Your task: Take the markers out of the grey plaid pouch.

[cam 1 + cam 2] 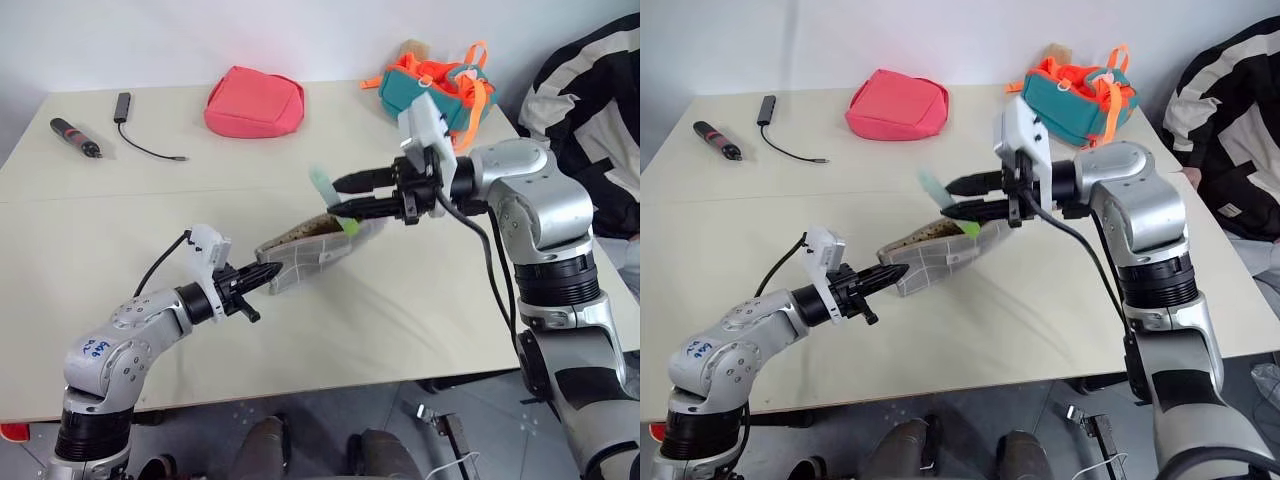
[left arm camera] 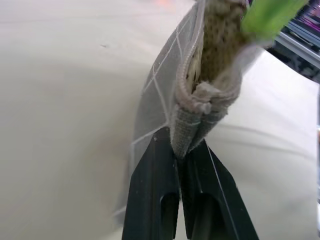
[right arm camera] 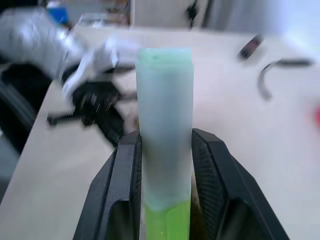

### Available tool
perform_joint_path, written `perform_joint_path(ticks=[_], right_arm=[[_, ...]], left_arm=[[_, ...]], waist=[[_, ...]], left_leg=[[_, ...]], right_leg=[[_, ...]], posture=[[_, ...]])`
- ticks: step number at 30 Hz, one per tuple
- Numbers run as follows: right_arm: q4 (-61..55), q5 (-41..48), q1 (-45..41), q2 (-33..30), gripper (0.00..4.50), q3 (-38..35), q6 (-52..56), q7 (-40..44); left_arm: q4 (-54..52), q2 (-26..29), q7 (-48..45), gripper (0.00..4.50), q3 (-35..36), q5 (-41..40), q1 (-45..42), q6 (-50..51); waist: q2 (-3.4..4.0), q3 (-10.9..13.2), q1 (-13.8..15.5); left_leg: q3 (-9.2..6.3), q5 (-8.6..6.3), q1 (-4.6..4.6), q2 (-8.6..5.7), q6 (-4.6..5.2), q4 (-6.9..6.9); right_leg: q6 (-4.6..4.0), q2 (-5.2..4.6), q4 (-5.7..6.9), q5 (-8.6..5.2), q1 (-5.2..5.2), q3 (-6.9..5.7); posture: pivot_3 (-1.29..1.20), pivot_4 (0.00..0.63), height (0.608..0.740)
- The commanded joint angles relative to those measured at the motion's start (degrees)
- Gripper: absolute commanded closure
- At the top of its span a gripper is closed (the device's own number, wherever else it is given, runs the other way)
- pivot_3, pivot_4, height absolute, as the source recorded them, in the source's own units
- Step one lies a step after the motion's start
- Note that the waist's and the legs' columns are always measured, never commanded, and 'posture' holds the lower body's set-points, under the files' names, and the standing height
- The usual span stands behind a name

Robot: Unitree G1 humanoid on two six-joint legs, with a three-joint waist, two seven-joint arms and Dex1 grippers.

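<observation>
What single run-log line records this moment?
left gripper: shut on grey plaid pouch corner | right gripper: shut on mint marker | pouch: lifted, open

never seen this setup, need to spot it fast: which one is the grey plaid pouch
Start at the beige table and look to its middle, between the two robot arms. The grey plaid pouch hangs there, pinched at one end by the left gripper. Unlike the pink-red pouch and the teal-and-orange bag at the far edge, it is grey with thin white grid lines.

pouch [image 1: 312,250] mid-table [image 1: 100,290] between both grippers — marker [image 1: 330,195] above its mouth, two bags [image 1: 255,102] behind
</observation>
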Motion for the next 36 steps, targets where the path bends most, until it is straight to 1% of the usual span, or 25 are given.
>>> perform_joint_path(ticks=[1, 4, 7, 11, 14, 18, 21, 22, 24, 26, 27, 29, 30, 32, 36], right_arm=[[4.21, -1.42, -1.82, -3.57, 3.42, -2.68, -2.86, -1.24], [11.55, -6.72, -2.67, -8.45, 3.42, -1.44, -8.88, -1.64], [16.54, -12.76, -1.58, -12.03, 3.42, 2.44, -16.0, -0.92], [26.07, -27.55, 1.5, -15.16, 3.42, 10.91, -32.55, -5.86], [30.91, -30.98, 3.35, -13.44, 3.42, 12.73, -38.22, -9.17], [32.86, -34.01, 4.98, -12.42, 3.42, 14.11, -42.33, -10.54], [33.38, -34.35, 5.82, -11.96, 3.42, 14.05, -42.73, -9.54], [33.05, -33.28, 6.06, -11.55, 3.42, 13.54, -40.95, -8.01], [32.69, -32.47, 6.06, -11.23, 2.66, 12.86, -39.57, -6.8], [32.32, -32.01, 5.54, -11.1, 2.06, 11.94, -38.89, -6.79], [31.39, -31.14, 5.38, -11.35, 1.67, 11.48, -37.3, -5.41], [30.19, -30.0, 4.47, -11.68, 1.04, 10.35, -36.46, -4.41], [28.2, -27.23, 3.75, -11.6, 0.7, 8.9, -33.66, -1.98], [23.32, -20.75, 0.98, -10.69, 0.7, 5.27, -27.21, 1.58], [13.99, -11.68, -2.15, -9.41, 0.7, 2.39, -15.45, 6.35]], left_arm=[[-0.07, 1.69, 0.14, 4.5, 2.53, 0.59, 0.28, -0.17], [-0.03, 2.45, -0.07, 4.5, 3.62, 0.57, 0.35, -0.4], [0.5, 2.1, -0.31, 4.5, 3.68, 0.37, 0.52, -0.51], [0.67, 1.11, -0.63, 4.5, 2.16, 1.08, 0.57, -1.11], [0.2, 0.5, -0.81, 4.5, 0.93, 1.1, 0.12, -1.07], [-0.6, 0.48, -0.98, 4.5, 0.11, 0.9, -0.06, -0.61], [-0.5, 0.58, -0.91, 4.5, 0.17, 1.06, -0.02, -0.73], [-0.48, 0.64, -0.9, 4.5, 0.15, 1.15, 0.01, -0.8], [-0.54, 0.52, -0.81, 4.5, 0.23, 0.93, 0.03, -0.65], [-0.71, 0.43, -0.76, 4.5, 0.16, 0.85, 0.16, -0.61], [-0.78, 0.31, -0.68, 4.5, 0.15, 0.71, 0.2, -0.5], [-0.91, 0.3, -0.78, 4.5, -0.11, 0.8, 0.25, -0.54], [-0.89, 0.23, -0.77, 4.5, -0.1, 0.75, 0.23, -0.46], [-0.97, 0.23, -0.88, 4.5, -0.19, 0.71, 0.14, -0.39], [-0.81, 0.02, -1.18, 4.5, -0.74, 0.72, -0.36, -0.37]], waist=[[0.0, 0.0, 0.01], [0.0, 0.0, 0.24], [0.0, 0.0, 0.11], [0.0, 0.0, -0.12], [0.0, 0.0, -0.05], [0.01, 0.01, -0.03], [0.01, 0.01, -0.03], [0.01, 0.01, 0.01], [0.01, 0.0, 0.02], [0.01, 0.0, 0.02], [0.01, 0.0, 0.02], [0.01, 0.01, 0.03], [0.01, 0.01, 0.03], [0.03, 0.02, 0.05], [0.08, 0.04, 0.01]], left_leg=[[0.01, 0.0, 0.0, 0.0, 0.0, 0.0], [0.04, 0.0, -0.12, -0.02, 0.02, 0.06], [0.13, -0.04, -0.14, -0.08, 0.11, 0.06], [0.26, -0.04, -0.08, -0.03, 0.12, 0.06], [0.26, -0.04, -0.1, -0.03, 0.11, 0.09], [0.26, -0.04, -0.11, -0.03, 0.12, 0.15], [0.21, -0.04, -0.11, -0.02, 0.12, 0.19], [0.21, -0.04, -0.11, -0.03, 0.12, 0.2], [0.17, -0.04, -0.1, -0.03, 0.12, 0.23], [0.16, -0.04, -0.11, -0.03, 0.12, 0.23], [0.15, -0.04, -0.1, -0.03, 0.12, 0.24], [0.14, -0.04, -0.11, -0.03, 0.12, 0.25], [0.14, -0.04, -0.11, -0.03, 0.12, 0.25], [0.15, -0.04, -0.13, -0.03, 0.12, 0.25], [0.14, -0.05, -0.12, 0.01, 0.12, 0.22]], right_leg=[[0.0, 0.0, 0.01, 0.0, 0.0, 0.0], [0.02, -0.02, 0.03, 0.01, -0.11, 0.0], [0.07, -0.08, -0.02, 0.03, -0.13, 0.03], [0.09, -0.06, -0.03, 0.05, -0.14, 0.04], [0.09, -0.06, -0.01, 0.05, -0.14, 0.05], [0.11, -0.04, 0.01, 0.05, -0.14, 0.03], [0.11, -0.04, 0.0, 0.05, -0.1, 0.05], [0.11, -0.04, 0.0, 0.06, -0.08, 0.05], [0.11, -0.04, 0.0, 0.05, -0.06, 0.07], [0.11, -0.04, 0.0, 0.06, -0.04, 0.06], [0.11, -0.04, 0.0, 0.06, -0.03, 0.06], [0.11, -0.04, 0.0, 0.06, -0.03, 0.04], [0.11, -0.04, 0.0, 0.06, -0.04, 0.05], [0.11, -0.04, 0.0, 0.06, -0.05, 0.05], [0.11, -0.03, 0.03, 0.06, -0.08, 0.07]], posture=[[0.0, 0.15, 0.74], [0.0, 0.15, 0.74], [0.0, 0.15, 0.74], [0.0, 0.15, 0.74], [0.0, 0.15, 0.74], [0.0, 0.15, 0.74], [0.0, 0.15, 0.74], [0.0, 0.15, 0.74], [0.0, 0.15, 0.74], [0.0, 0.15, 0.74], [0.0, 0.15, 0.74], [0.0, 0.15, 0.74], [0.0, 0.15, 0.74], [0.0, 0.15, 0.74], [0.0, 0.15, 0.74]])
